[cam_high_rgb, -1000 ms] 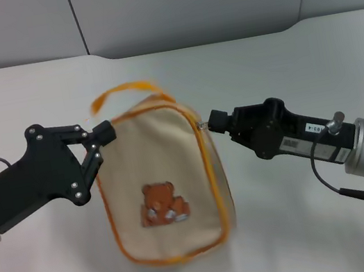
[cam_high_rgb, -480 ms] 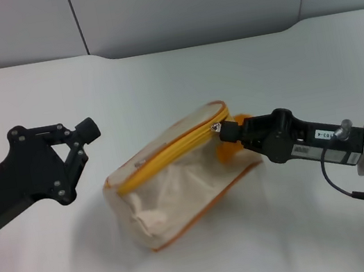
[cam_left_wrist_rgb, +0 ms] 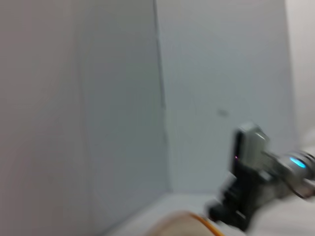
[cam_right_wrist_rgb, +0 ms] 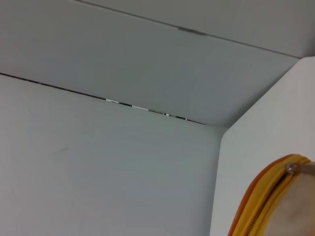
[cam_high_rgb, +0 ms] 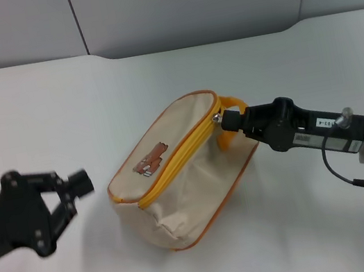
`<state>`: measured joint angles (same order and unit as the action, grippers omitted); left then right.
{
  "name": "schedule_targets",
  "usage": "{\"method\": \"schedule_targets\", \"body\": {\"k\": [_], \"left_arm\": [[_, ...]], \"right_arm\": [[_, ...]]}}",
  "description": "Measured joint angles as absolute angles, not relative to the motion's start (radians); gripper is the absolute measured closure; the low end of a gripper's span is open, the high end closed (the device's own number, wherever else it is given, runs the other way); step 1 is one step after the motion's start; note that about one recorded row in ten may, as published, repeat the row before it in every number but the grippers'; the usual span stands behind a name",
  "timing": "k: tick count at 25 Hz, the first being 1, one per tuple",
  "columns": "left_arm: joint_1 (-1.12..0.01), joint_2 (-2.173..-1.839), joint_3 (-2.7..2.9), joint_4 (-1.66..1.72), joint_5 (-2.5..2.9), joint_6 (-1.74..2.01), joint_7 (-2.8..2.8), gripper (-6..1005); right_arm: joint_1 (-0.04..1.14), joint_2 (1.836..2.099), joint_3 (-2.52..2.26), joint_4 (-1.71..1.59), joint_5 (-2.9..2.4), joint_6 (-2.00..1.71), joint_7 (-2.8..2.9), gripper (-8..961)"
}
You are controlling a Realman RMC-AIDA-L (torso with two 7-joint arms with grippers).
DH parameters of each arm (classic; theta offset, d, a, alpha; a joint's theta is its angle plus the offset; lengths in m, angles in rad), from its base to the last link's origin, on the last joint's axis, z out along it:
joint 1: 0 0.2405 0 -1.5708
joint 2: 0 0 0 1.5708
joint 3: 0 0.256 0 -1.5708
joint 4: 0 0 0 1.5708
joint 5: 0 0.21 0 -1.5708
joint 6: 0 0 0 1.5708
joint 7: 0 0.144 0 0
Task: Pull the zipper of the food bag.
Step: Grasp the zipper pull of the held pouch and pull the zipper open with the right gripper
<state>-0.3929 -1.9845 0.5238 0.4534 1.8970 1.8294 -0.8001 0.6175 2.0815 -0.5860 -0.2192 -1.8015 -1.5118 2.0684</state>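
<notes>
The food bag lies tipped on its side on the white table, bear patch facing up. The zipper runs as a yellow line along its upper edge to the silver pull tab at the bag's right end. My right gripper is shut on that tab, next to the orange handle. The right wrist view shows the zipper's end and the tab. My left gripper is off to the left, apart from the bag and holding nothing.
The white table meets a grey wall at the back. The left wrist view shows my right arm blurred and the bag's rim.
The left gripper has let go of the bag and drawn back down to the left. The bag has dropped from upright onto its side. The right gripper keeps hold of the pull tab.
</notes>
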Motion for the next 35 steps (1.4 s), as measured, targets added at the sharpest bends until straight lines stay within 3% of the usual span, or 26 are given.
{"method": "schedule_targets", "body": {"k": [3,8,14,16,21,33,35], "left_arm": [[-0.383,-1.984,0.524,0.456,1.945,1.832,-0.784,917],[-0.376,-2.018,0.523,0.476,2.010,1.767,-0.718,892],[-0.390,-2.052,0.527,0.480,2.043,1.680,-0.657,715],[-0.395,-2.060,0.529,0.480,2.043,1.659,-0.636,442],[-0.418,-2.068,0.541,0.465,2.043,1.612,-0.586,249],[-0.451,-2.067,0.554,0.461,2.041,1.602,-0.592,367],[-0.463,-2.067,0.554,0.458,2.040,1.610,-0.616,453]], "right_arm": [[0.626,2.082,-0.586,-0.219,-1.801,-1.514,2.071,947],[0.631,2.082,-0.587,-0.219,-1.801,-1.510,2.083,946],[0.633,2.082,-0.588,-0.219,-1.801,-1.505,2.092,945],[0.633,2.083,-0.588,-0.218,-1.800,-1.505,2.093,945],[0.634,2.083,-0.588,-0.214,-1.798,-1.494,2.101,944],[0.650,2.082,-0.594,-0.219,-1.801,-1.480,2.112,943],[0.669,2.082,-0.634,-0.221,-1.801,-1.480,2.119,943]]}}
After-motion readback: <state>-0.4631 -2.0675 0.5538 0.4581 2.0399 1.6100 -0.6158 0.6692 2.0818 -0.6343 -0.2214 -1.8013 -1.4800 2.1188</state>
